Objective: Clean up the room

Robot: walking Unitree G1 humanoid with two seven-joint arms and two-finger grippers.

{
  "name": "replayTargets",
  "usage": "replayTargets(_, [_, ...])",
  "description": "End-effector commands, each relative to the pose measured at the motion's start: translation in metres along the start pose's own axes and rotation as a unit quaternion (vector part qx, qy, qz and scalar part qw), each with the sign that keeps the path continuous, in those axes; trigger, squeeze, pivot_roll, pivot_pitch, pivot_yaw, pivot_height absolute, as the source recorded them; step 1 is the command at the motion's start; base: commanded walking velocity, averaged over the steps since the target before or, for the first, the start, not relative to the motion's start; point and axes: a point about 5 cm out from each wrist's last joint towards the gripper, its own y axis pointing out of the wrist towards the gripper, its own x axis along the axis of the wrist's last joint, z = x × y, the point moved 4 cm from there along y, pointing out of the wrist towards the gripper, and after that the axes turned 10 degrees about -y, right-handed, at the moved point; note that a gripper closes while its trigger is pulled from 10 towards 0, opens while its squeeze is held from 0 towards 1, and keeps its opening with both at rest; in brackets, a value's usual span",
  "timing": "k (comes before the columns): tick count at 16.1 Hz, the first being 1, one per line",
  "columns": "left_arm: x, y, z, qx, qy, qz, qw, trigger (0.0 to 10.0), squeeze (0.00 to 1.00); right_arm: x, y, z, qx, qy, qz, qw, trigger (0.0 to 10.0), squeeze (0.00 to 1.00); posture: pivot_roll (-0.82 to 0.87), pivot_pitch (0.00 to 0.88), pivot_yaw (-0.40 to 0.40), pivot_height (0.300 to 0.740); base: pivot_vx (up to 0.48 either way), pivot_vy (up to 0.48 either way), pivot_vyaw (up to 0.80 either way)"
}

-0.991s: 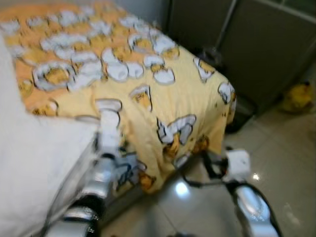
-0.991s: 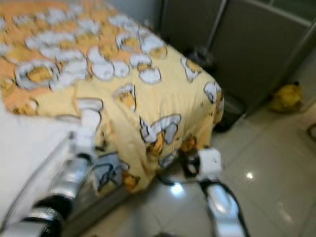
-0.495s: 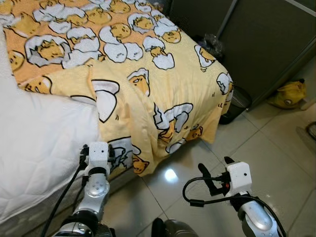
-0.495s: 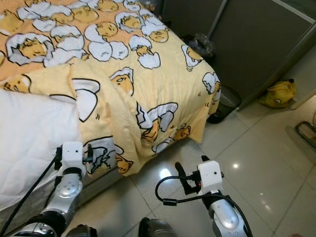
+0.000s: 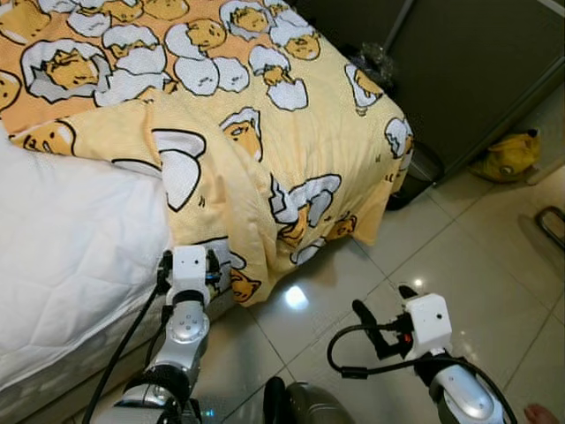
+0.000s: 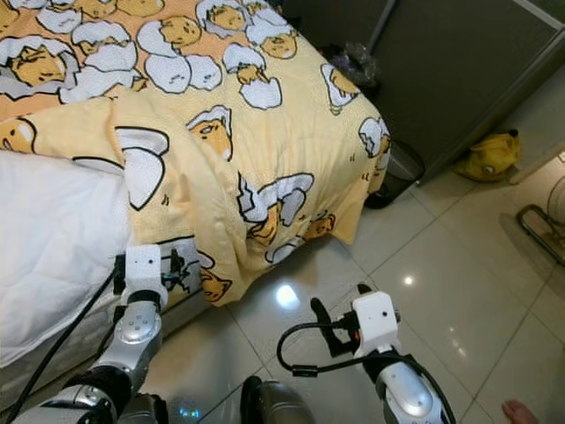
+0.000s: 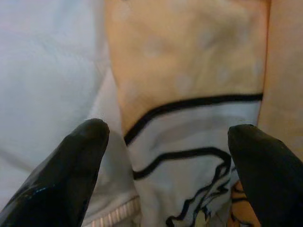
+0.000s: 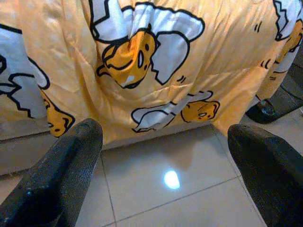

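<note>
A yellow blanket (image 5: 265,115) printed with white egg cartoons covers the far part of the bed and spills over its right corner, hanging down almost to the pale tiled floor (image 5: 468,256). On the left the white quilted mattress (image 5: 71,238) lies bare, with the blanket's folded edge running beside it.

The left gripper (image 7: 165,156) is right at the near edge of the bed, where the blanket's hanging hem meets the mattress. Its jaws stand wide apart with blanket and mattress close in front of them, holding nothing. The right gripper (image 8: 165,161) hangs over the floor to the right, well apart from the bed, pointed toward the draped blanket; its jaws are also spread wide and empty.

A dark bin (image 5: 422,168) sits at the far right corner of the bed against a dark cabinet (image 5: 477,71), and a yellow bag (image 5: 512,156) lies on the floor farther right.
</note>
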Motion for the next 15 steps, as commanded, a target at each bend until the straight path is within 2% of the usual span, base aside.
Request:
replayTargets(1, [-0.006,-0.001,-0.008,-0.001,-0.003,0.022,1.000,10.0,0.00,-0.003,-0.006,-0.006,0.000,-0.005,0.014,1.000,10.0,0.00,-0.18,0.216,-0.221,0.740,0.000,0.000,0.00])
replayTargets(4, [-0.004,0.005,-0.012,-0.007,-0.022,0.048,0.999,10.0,0.00,-0.004,-0.010,-0.006,0.004,-0.009,0.019,1.000,10.0,0.00,-0.19,0.218,-0.227,0.740,0.000,0.000,0.00])
replayTargets(6, [-0.002,0.010,-0.012,-0.009,-0.002,0.060,0.998,10.0,0.00,-0.003,-0.011,-0.006,0.006,-0.012,0.022,1.000,10.0,0.00,-0.20,0.223,-0.227,0.740,0.000,0.000,0.00])
replayTargets(8, [-0.009,0.011,-0.001,0.019,-0.003,0.091,0.996,10.0,0.00,-0.004,-0.010,-0.006,0.006,-0.012,0.025,1.000,10.0,0.00,-0.20,0.219,-0.218,0.740,0.000,0.000,0.00])
replayTargets(10, [-0.014,0.011,0.003,0.025,-0.009,0.109,0.994,10.0,0.00,-0.003,-0.010,-0.007,0.005,-0.011,0.026,1.000,10.0,0.00,-0.20,0.214,-0.212,0.740,0.000,0.000,0.00])
replayTargets(11, [-0.016,0.010,0.003,0.021,-0.014,0.115,0.993,0.0,0.00,-0.002,-0.010,-0.007,0.004,-0.010,0.026,1.000,10.0,0.00,-0.21,0.213,-0.211,0.740,0.000,0.000,0.00])
replayTargets(15, [-0.020,0.008,-0.002,0.006,-0.018,0.130,0.991,0.0,0.00,-0.002,-0.013,-0.007,0.003,-0.009,0.028,1.000,10.0,0.00,-0.22,0.206,-0.209,0.740,0.000,0.000,0.00])
